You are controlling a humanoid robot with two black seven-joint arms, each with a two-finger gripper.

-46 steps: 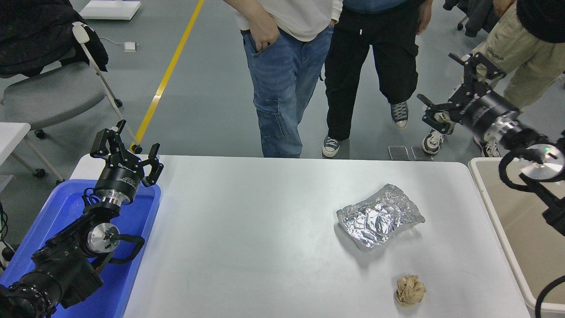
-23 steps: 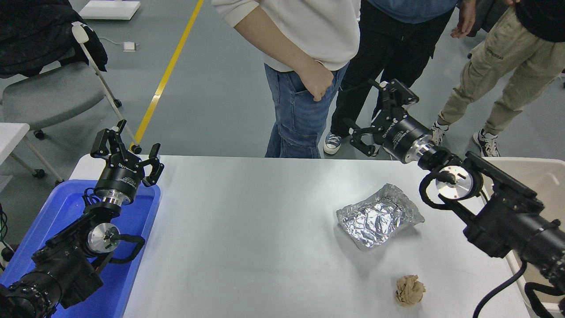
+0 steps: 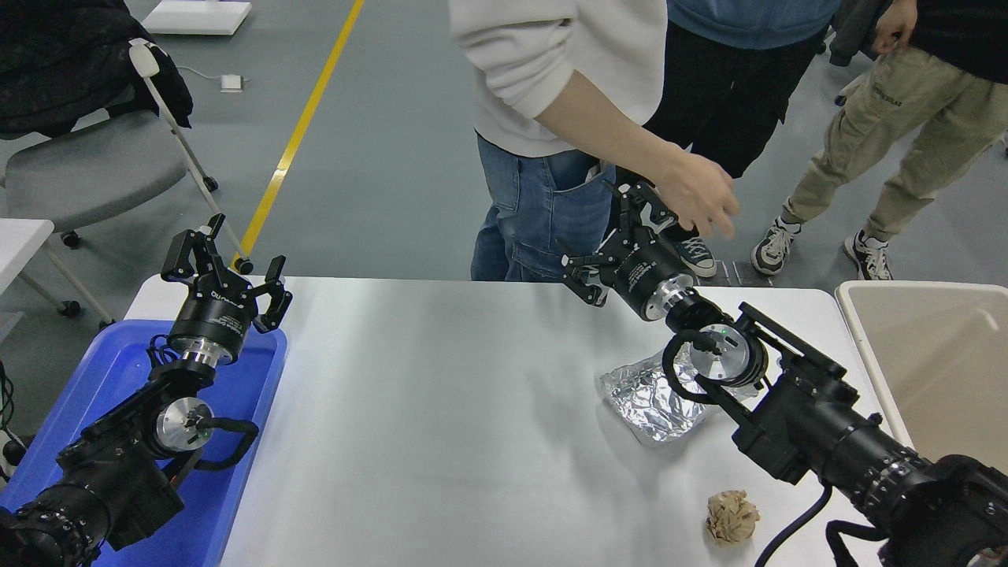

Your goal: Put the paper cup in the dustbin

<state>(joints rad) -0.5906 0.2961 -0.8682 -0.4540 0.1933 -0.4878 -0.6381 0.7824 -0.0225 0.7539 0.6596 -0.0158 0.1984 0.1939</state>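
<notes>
The paper cup is not in view anywhere on the table. The beige dustbin (image 3: 866,346) stands at the table's right end, and the part of its inside that shows is bare. My right gripper (image 3: 606,234) is open and empty, reaching over the table's far edge, with a person's hand (image 3: 697,201) just above and to its right. My left gripper (image 3: 226,260) is open and parked at the lower left, over the blue tray's far end.
A crinkled silver foil bag (image 3: 646,398) lies partly under my right arm. A crumpled tan paper ball (image 3: 732,516) sits near the front edge. The blue tray (image 3: 126,370) is at the left. Three people stand at the far side.
My right arm has swung left from above the dustbin, across the foil bag, to the table's far edge. A person in a white top has leaned in and stretched a hand towards the gripper.
</notes>
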